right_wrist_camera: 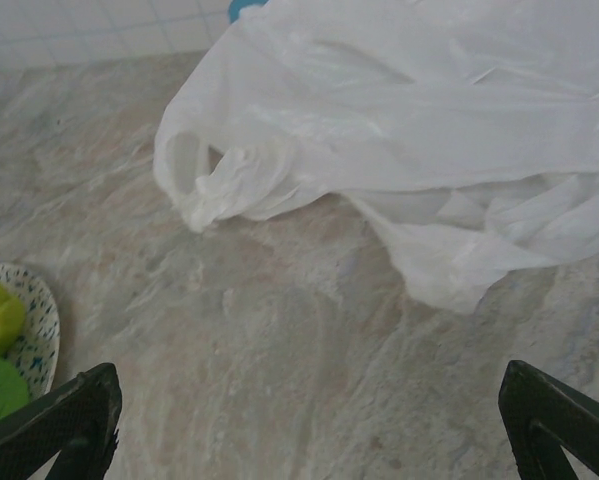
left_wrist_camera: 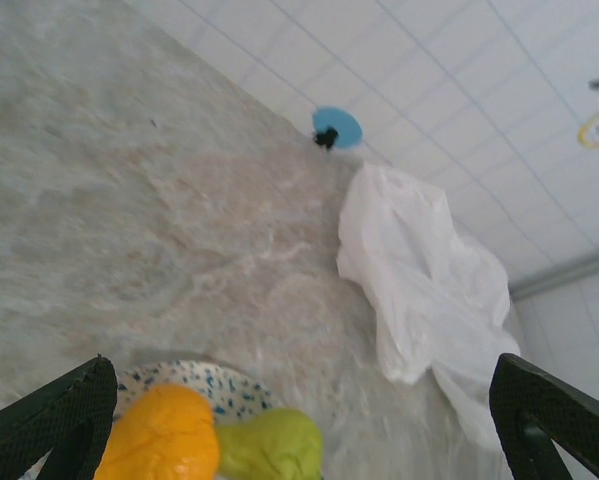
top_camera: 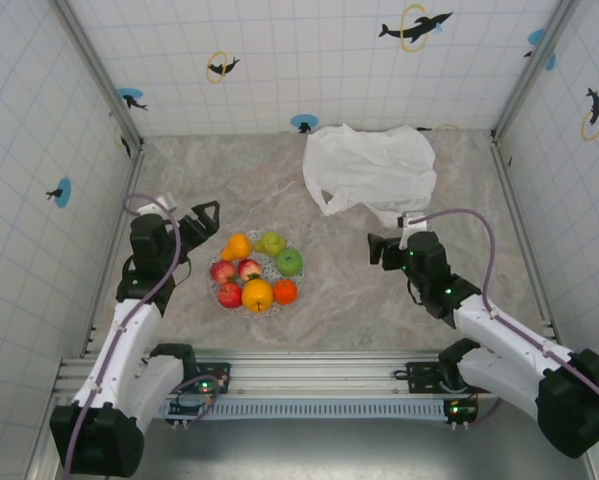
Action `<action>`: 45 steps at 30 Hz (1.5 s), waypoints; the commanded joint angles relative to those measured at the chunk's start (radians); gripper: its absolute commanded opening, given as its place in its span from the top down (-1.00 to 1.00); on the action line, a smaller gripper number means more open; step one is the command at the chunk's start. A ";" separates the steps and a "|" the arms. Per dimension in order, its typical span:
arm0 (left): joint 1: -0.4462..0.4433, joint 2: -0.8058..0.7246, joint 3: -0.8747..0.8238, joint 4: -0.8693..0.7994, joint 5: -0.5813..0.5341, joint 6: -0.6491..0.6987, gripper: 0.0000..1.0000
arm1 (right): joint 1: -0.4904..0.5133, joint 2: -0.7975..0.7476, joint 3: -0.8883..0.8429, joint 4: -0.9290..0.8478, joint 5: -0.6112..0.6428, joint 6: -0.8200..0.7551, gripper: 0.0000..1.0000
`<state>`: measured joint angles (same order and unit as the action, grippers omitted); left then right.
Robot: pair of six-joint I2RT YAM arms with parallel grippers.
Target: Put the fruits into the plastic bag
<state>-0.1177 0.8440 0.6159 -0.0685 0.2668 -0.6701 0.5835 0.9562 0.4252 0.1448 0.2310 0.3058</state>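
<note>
The plastic bag [top_camera: 374,168] is plain translucent white. The plate [left_wrist_camera: 214,382] is white with blue speckles. Among the fruits [top_camera: 249,268] on it, the red apples [top_camera: 223,271] from 9 o'clock to the centre are flecked with yellow. The citrus [top_camera: 238,246] at 11 is orange-yellow, the pale green fruit [top_camera: 270,242] sits at 12, the green apple [top_camera: 289,261] at 2, the small orange [top_camera: 284,291] at 4 and the yellow fruit [top_camera: 257,294] at 6. The table [top_camera: 359,300] is marbled grey-beige. The walls [top_camera: 309,60] are white tiles with blue lines, dark dolphin stickers, yellow rings and blue discs.
</note>
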 commanded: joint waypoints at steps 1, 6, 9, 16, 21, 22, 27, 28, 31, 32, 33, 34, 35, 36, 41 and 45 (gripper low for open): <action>-0.112 0.049 0.085 -0.090 0.000 0.073 -0.95 | 0.047 0.029 0.067 -0.094 0.012 -0.005 -0.98; -0.267 0.186 0.205 -0.180 -0.055 0.167 -0.95 | 0.070 0.101 0.145 -0.155 0.052 0.034 -0.94; -0.300 0.258 0.254 -0.210 -0.081 0.203 -0.95 | 0.071 0.161 0.205 -0.202 0.072 0.104 -0.90; -0.339 0.403 0.326 -0.172 0.030 0.174 -0.96 | 0.073 0.289 0.227 -0.091 0.148 0.186 -0.76; -0.343 0.504 0.425 -0.163 0.069 0.163 -0.96 | 0.030 0.447 0.327 -0.035 0.186 0.091 -0.68; -0.344 0.523 0.444 -0.157 0.068 0.163 -0.96 | 0.027 0.481 0.358 -0.059 0.241 0.080 -0.66; -0.351 0.607 0.510 -0.157 0.061 0.163 -0.96 | -0.031 0.548 0.405 -0.119 0.373 -0.041 -0.74; -0.354 0.623 0.518 -0.156 0.060 0.164 -0.96 | -0.051 0.551 0.400 -0.110 0.369 -0.050 -0.76; -0.368 0.668 0.535 -0.151 0.063 0.173 -0.95 | -0.140 0.583 0.395 -0.102 0.252 -0.030 -0.80; -0.373 0.683 0.543 -0.153 0.063 0.177 -0.96 | -0.164 0.603 0.400 -0.096 0.204 -0.018 -0.80; -0.377 0.698 0.552 -0.157 0.060 0.179 -0.96 | -0.183 0.625 0.409 -0.089 0.169 -0.005 -0.80; -0.382 0.709 0.561 -0.159 0.057 0.180 -0.95 | -0.196 0.644 0.417 -0.078 0.140 0.006 -0.81; -0.389 0.720 0.567 -0.158 0.055 0.182 -0.96 | -0.212 0.670 0.423 -0.076 0.100 0.020 -0.80; -0.400 0.731 0.572 -0.154 0.045 0.188 -0.96 | -0.231 0.698 0.428 -0.026 0.064 0.043 -0.76; -0.472 0.801 0.620 -0.223 -0.071 0.285 -0.96 | -0.322 0.782 0.432 0.062 -0.147 0.125 0.06; -0.541 0.878 0.696 -0.309 -0.196 0.384 -0.92 | -0.363 0.721 0.357 0.085 -0.219 0.122 0.70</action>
<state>-0.6193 1.6783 1.2530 -0.2905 0.1875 -0.3923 0.2363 1.7294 0.8230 0.1627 0.1234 0.4080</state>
